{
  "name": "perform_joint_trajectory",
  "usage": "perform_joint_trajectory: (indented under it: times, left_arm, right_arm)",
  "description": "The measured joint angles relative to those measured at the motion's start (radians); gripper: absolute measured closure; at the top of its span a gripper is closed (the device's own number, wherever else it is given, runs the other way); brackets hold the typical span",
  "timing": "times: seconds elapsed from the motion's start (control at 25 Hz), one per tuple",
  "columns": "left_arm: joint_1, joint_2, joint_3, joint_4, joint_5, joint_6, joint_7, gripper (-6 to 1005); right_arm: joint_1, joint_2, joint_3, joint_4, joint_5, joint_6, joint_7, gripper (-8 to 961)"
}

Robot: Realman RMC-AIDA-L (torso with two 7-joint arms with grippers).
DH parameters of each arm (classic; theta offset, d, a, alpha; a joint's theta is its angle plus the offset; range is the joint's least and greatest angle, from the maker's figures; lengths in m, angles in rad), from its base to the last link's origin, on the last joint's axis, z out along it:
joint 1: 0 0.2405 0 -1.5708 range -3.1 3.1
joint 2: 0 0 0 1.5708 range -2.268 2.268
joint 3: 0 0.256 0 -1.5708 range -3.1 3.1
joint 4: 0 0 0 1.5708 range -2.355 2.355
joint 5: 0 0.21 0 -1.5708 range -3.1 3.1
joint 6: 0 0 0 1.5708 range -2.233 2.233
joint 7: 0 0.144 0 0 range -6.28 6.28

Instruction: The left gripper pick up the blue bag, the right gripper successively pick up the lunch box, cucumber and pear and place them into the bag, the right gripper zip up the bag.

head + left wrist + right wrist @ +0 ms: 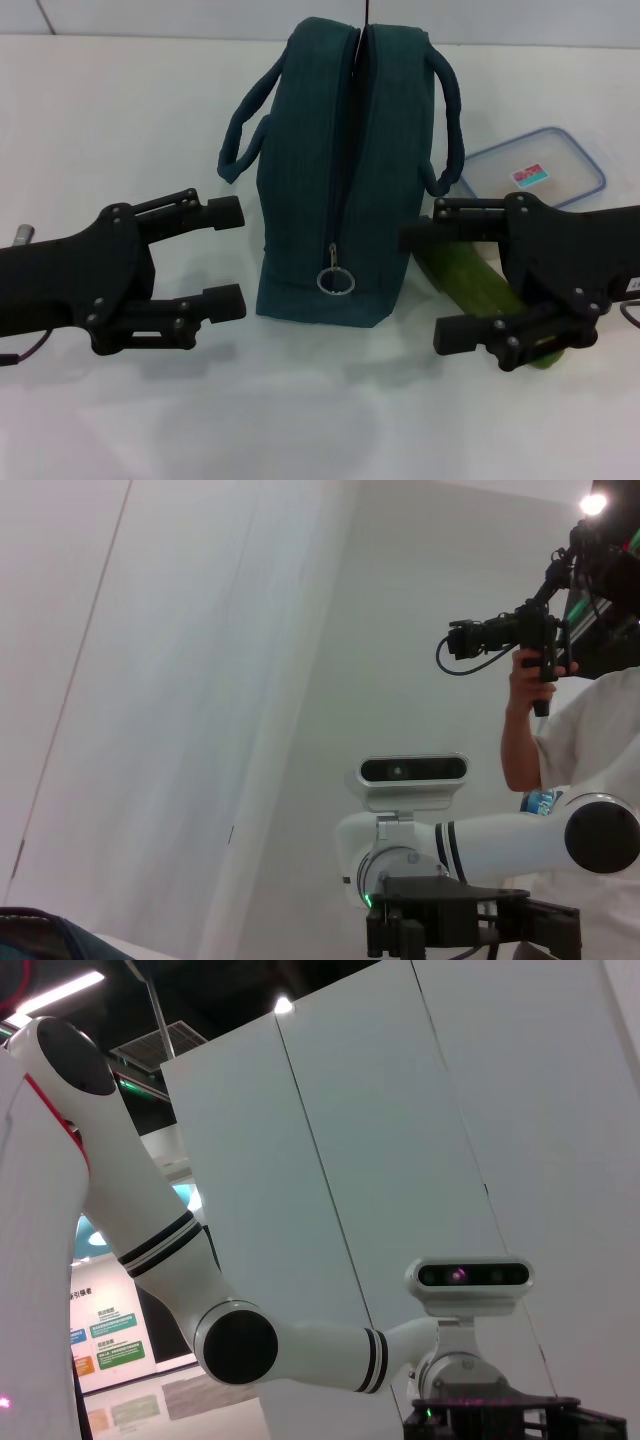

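both my grippers wait beside the bag

the blue bag [335, 170] stands upright on the white table [120, 110], its zip undone. my left gripper [226, 257] hangs left of the bag, fingers apart, empty. my right gripper [438, 285] hangs right of it, fingers apart, above the cucumber [470, 275]. the lunch box [535, 170] lies right of the bag, behind the cucumber.

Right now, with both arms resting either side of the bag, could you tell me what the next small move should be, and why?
Probably the left pincer should ease toward the bag's near handle. It is open and empty beside the blue bag, which stands untouched with its zipper parted. The right pincer, also open, sits over the cucumber, by the lunch box.
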Motion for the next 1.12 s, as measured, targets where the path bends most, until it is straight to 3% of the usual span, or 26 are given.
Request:
perform_joint_trajectory:
  times: [1.12]
  left_arm:
    - [-0.003, 0.0, 0.0, -0.009, 0.0, 0.0, 0.0, 108]
  right_arm:
    - [0.0, 0.0, 0.0, -0.001, 0.0, -0.004, -0.002, 79]
